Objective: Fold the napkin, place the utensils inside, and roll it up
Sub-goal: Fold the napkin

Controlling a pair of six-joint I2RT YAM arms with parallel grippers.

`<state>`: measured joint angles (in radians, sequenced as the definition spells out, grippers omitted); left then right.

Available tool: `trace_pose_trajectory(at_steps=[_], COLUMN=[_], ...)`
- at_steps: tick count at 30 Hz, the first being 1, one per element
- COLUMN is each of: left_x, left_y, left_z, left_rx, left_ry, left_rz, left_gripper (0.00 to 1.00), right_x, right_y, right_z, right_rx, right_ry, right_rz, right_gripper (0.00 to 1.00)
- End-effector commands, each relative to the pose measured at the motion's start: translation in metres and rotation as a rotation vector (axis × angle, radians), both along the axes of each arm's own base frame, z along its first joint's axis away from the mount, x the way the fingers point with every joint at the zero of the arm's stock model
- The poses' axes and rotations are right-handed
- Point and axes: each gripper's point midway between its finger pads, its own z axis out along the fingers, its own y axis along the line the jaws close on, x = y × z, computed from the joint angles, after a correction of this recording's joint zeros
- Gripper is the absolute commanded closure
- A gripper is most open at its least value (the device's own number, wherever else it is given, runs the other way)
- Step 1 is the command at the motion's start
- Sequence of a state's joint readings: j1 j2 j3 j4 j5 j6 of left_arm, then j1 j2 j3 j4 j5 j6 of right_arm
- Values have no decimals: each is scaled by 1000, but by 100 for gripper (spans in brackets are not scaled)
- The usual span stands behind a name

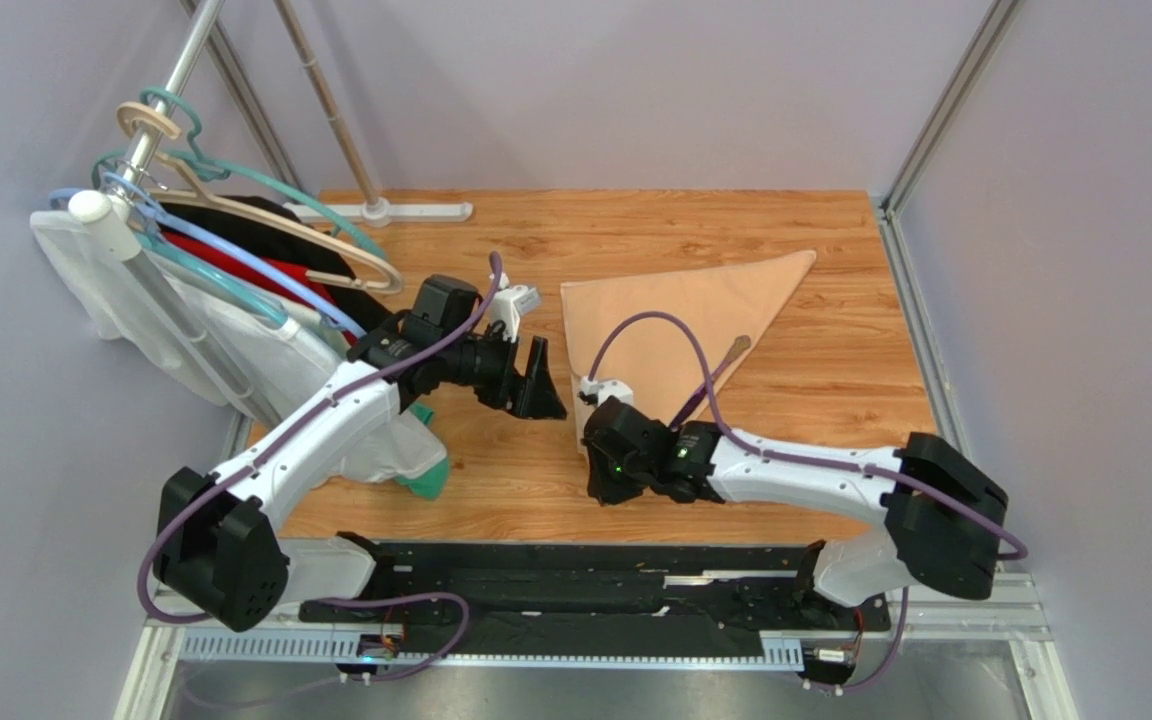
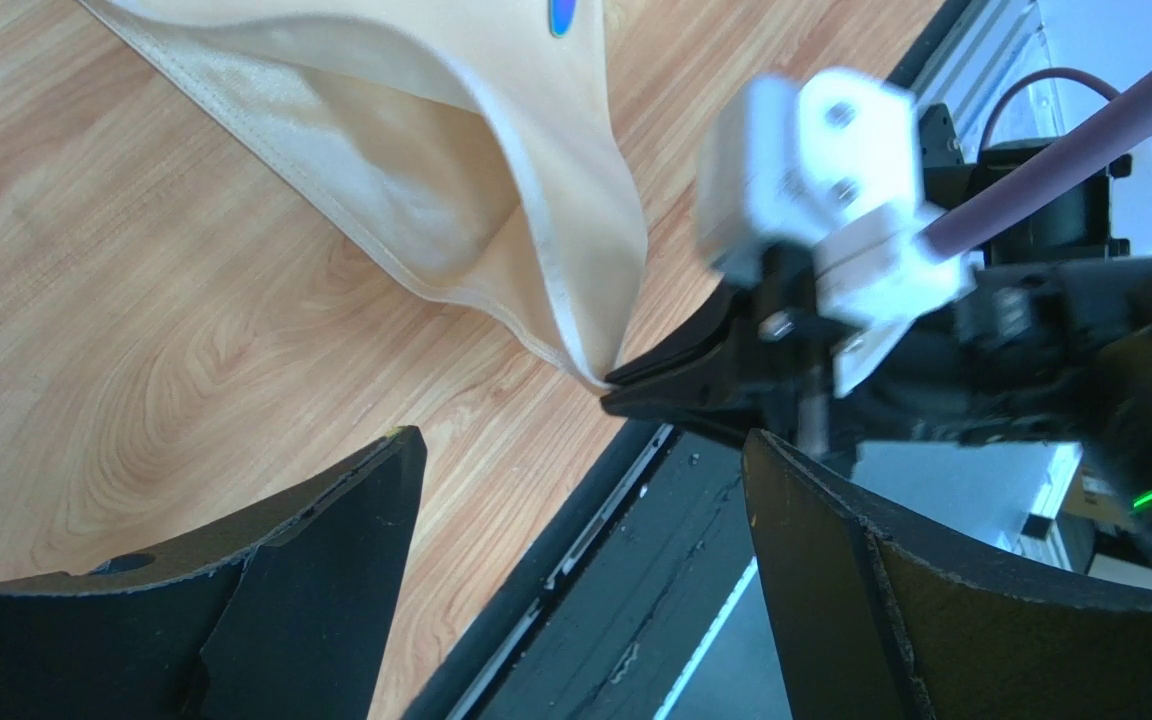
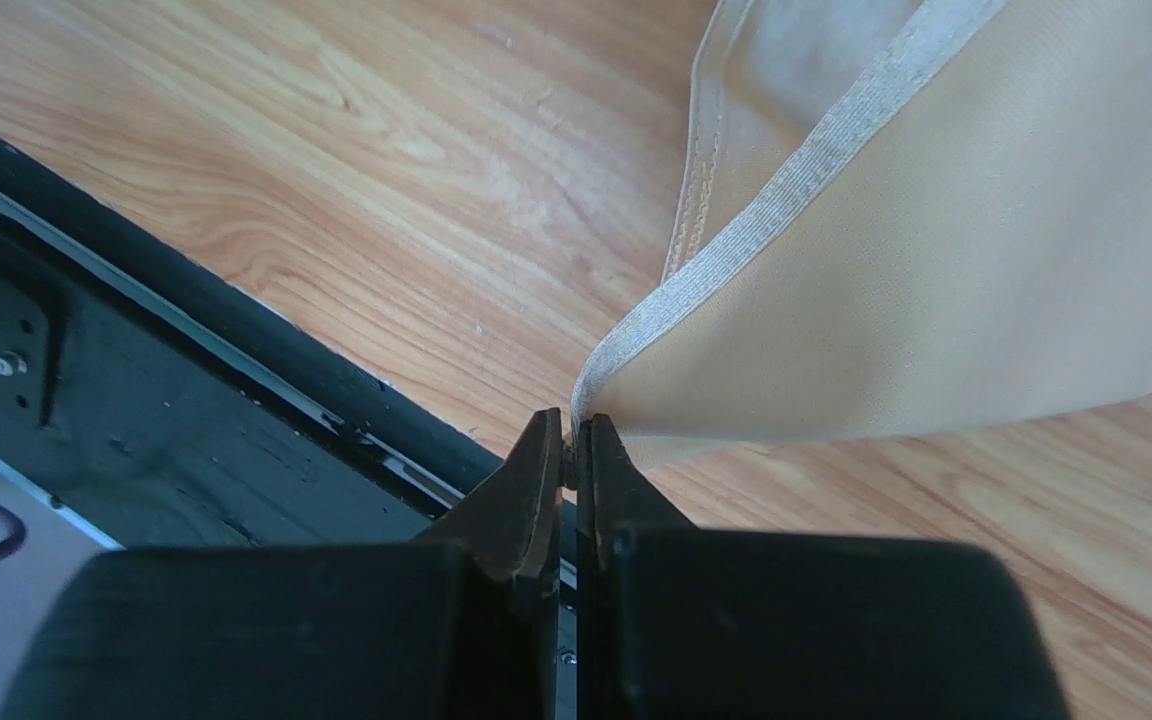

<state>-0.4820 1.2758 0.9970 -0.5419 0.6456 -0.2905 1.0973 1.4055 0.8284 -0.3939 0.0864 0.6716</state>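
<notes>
Two robot arms meet over a wooden table (image 1: pixel 838 405), one pinching a folded napkin (image 1: pixel 687 308).
We see the peach napkin lying as a triangle at centre right of the overhead view, a tan utensil (image 1: pixel 736 356) on it. The right gripper (image 3: pixel 570 450), pressed together, pinches its lower-left corner, lifted off the wood. The left gripper (image 1: pixel 540 383) hangs spread wide just left of that corner.
</notes>
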Motion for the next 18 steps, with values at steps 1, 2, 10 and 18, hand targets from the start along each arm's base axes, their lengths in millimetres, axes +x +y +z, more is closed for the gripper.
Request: trace_pose_trajectory(at_steps=[1, 2, 10, 18], left_x=[0, 0, -1, -1], left_y=[8, 9, 9, 10], left_z=[6, 7, 9, 7], left_rx=[-9, -10, -13, -7], left_ry=[-20, -22, -30, -22], left_rz=[31, 31, 28, 30], left_gripper=[13, 13, 13, 13], right_x=[-10, -13, -43, -55], right_y=[32, 35, 43, 40], right_z=[8, 5, -2, 2], right_rx=[39, 28, -30, -48], right_ry=[-26, -24, -11, 3], right_rz=[-1, 9, 50, 104], right_gripper=[100, 100, 100, 62])
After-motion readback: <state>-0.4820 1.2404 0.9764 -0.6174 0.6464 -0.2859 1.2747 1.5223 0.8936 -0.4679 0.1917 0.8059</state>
